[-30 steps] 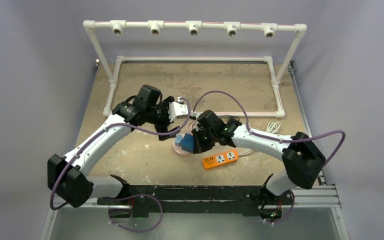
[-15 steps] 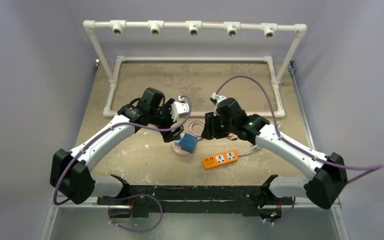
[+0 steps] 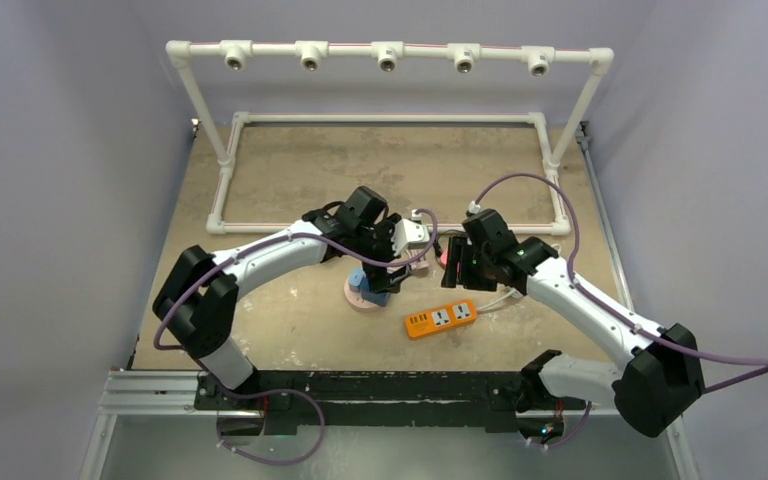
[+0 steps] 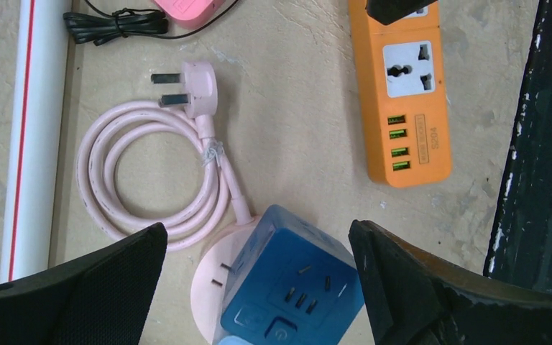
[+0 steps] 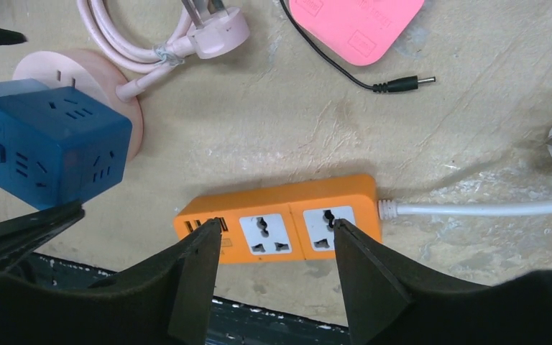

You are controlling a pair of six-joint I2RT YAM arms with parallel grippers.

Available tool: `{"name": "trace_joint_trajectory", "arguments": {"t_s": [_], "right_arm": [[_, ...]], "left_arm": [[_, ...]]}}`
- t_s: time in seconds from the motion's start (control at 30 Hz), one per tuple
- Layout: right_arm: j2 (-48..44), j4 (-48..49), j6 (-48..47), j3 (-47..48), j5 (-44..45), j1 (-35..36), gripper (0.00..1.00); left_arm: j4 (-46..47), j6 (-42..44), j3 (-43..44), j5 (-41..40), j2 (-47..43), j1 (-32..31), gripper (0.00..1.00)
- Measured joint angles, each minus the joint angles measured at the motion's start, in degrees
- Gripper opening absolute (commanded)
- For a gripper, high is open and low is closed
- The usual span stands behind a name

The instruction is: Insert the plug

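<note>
The pink plug (image 4: 198, 86) lies flat on the table at the end of its coiled pink cable (image 4: 115, 180), which runs to a round pink base (image 4: 215, 277) carrying a blue cube socket (image 4: 295, 287). My left gripper (image 4: 257, 228) hovers wide open above the cube (image 3: 372, 283), touching nothing. The orange power strip (image 5: 280, 215) lies flat with its sockets facing up. My right gripper (image 5: 277, 226) hangs open over the strip (image 3: 441, 318), empty. In the right wrist view the plug (image 5: 219, 32) and the cube (image 5: 50, 147) show at upper left.
A pink flat device (image 5: 356, 25) with a black cord ending in a barrel jack (image 5: 406, 85) lies behind the strip. The strip's white cable (image 5: 474, 208) runs off to the right. A white pipe frame (image 3: 390, 118) borders the far table; the dark rail (image 4: 539, 144) marks the near edge.
My right gripper left the blue cube, opened and drew back to the right above the orange strip. My left arm swung right, bringing its open gripper over the cube.
</note>
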Motion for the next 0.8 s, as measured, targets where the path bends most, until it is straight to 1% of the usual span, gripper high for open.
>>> {"name": "trace_joint_trajectory", "arguments": {"t_s": [0.07, 0.23, 0.4, 0.5, 0.63, 0.8], "right_arm": [[-0.35, -0.02, 0.17, 0.00, 0.31, -0.31, 0.62], [-0.98, -0.39, 0.15, 0.31, 0.37, -1.16, 0.61], [-0.98, -1.62, -0.52, 2.67, 0.83, -2.01, 0.59], [-0.96, -1.60, -1.03, 4.35, 1.22, -2.25, 0.57], [-0.90, -1.51, -1.53, 5.38, 1.31, -2.43, 0.56], [0.42, -1.49, -2.25, 6.29, 1.05, -2.43, 0.56]], "left_arm": [[0.24, -0.22, 0.90, -0.07, 1.66, -0.46, 0.99], [-0.20, 0.63, 1.77, -0.13, 4.42, -1.16, 0.85], [-2.36, 3.98, 0.90, -0.46, 4.13, -1.31, 0.77], [-3.48, 6.45, -2.67, -0.68, 1.88, -1.40, 0.76], [-6.60, 10.25, -7.52, -2.32, -2.36, -1.40, 0.77], [-11.34, 11.85, -12.50, -3.21, -8.52, -1.40, 0.82]]}}
